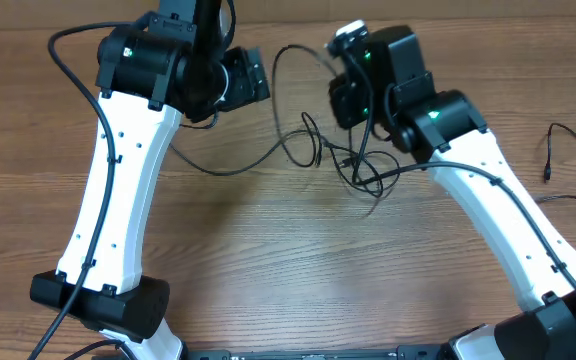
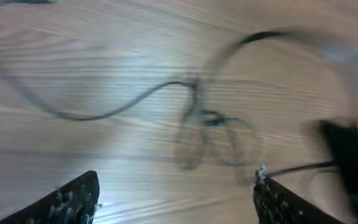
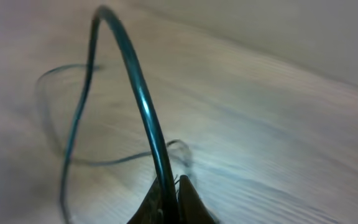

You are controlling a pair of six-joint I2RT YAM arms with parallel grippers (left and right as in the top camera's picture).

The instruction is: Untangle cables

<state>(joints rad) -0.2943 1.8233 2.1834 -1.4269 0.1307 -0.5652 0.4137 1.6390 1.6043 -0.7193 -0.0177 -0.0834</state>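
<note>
1. Cables [image 1: 340, 165] lie in a tangle of thin black loops on the wooden worktop [image 1: 268, 260], in the middle and a little to the far side, between the two arms.
2. The left hand [image 2: 174, 202] is open. In the left wrist view its two fingers [image 2: 73, 202] stand wide apart above the worktop with nothing between them, and the tangle shows beyond them, blurred.
3. The right hand [image 3: 169, 200] is closed on one of the cables. From the pinched fingertips this cord rises in a high arch and comes down to the worktop.
4. In the overhead view the right hand is over the far right part of the tangle.
5. A separate cable [image 1: 549, 150] with a small plug [image 1: 547, 172] lies well apart, at the right edge.
</note>
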